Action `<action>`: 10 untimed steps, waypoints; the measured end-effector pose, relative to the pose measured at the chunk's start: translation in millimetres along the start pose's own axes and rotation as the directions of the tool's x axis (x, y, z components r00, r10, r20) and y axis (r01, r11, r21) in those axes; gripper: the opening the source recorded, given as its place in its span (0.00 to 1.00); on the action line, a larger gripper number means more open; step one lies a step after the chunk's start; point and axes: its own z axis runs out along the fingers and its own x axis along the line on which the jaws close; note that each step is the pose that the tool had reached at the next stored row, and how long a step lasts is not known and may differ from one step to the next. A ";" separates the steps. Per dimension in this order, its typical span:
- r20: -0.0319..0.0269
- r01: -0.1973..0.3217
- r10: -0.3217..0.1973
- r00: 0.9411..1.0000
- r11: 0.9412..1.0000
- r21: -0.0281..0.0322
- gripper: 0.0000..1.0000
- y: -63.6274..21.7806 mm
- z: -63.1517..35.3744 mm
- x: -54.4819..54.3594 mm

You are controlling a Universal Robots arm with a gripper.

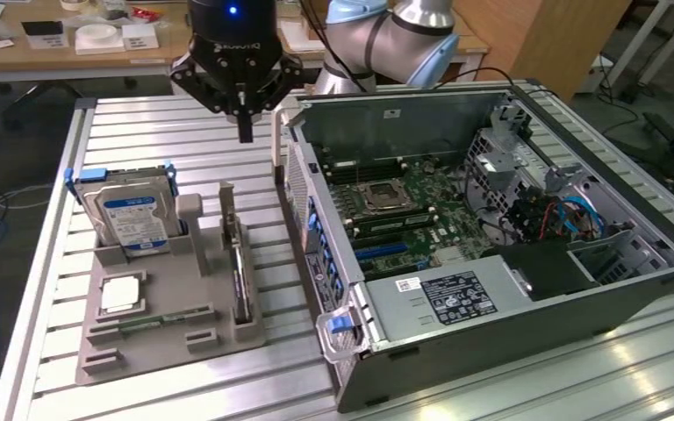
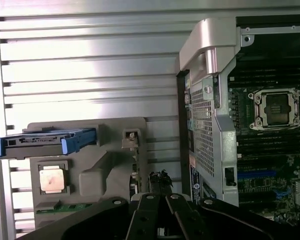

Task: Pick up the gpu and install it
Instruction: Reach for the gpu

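Gpu (image 1: 239, 276), a thin upright card with a silver bracket, stands ungrasped in its grey holder (image 1: 138, 351). The black fingers (image 1: 245, 123) hover apart from it, pressed together and empty. Grasping it calls for spreading them.

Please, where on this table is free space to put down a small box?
The slatted table is bare behind the grey holder, below the gripper, and in the near corner in front of the computer case, at the exterior view's right. Crowded: the narrow strip between the holder and the case.
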 end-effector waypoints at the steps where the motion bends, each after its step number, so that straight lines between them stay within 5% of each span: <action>1: 0.000 0.000 0.000 1.000 1.000 0.000 0.11 -0.2 0.0 1.9; 10: 0.000 0.000 0.000 1.000 1.000 0.000 0.11 -1.4 0.6 18.5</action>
